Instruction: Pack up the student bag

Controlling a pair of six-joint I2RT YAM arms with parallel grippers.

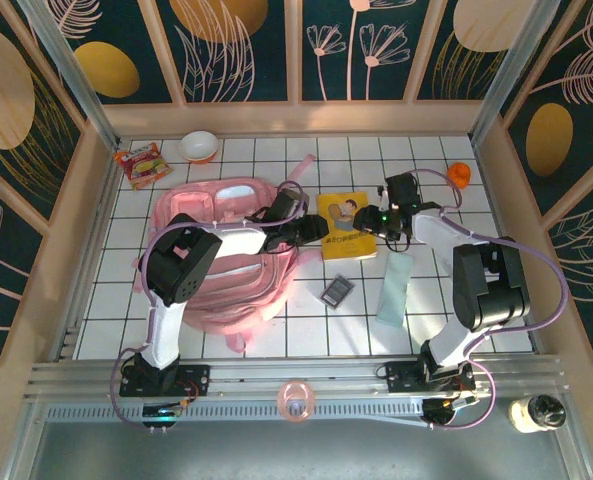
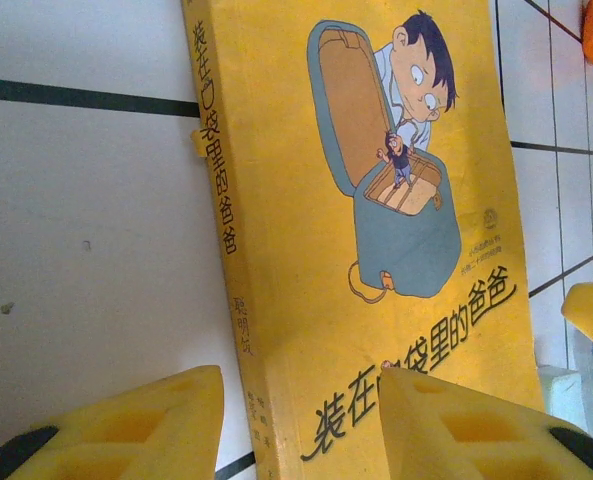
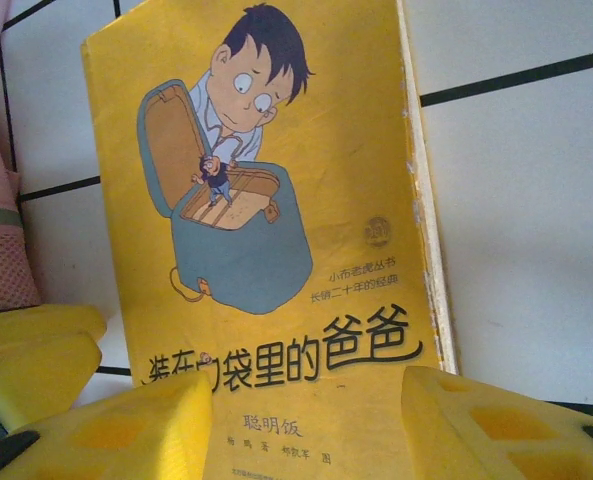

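The student bag (image 1: 191,210), pink and slumped flat, lies on the left half of the white tiled table (image 1: 276,330), with the left arm reaching across it. Just right of the bag lies a yellow book (image 1: 344,222), cover up. Its cover shows a cartoon boy peering into a blue-grey satchel, and under it the black title 装在口袋里的爸爸, which also runs down the spine. In the right wrist view, smaller lines read 小布老虎丛书 and 长销二十年的经典, with 聪明饭 below the title. The print below that is too small to read.

The left gripper (image 2: 298,400) stands released, its yellow fingers (image 2: 151,420) parted either side of the book's spine, one over bare tile and one over the cover. Whether they touch the book cannot be told. The right gripper (image 3: 306,400) is likewise spread, both fingers over the cover's lower edge, grasping nothing.
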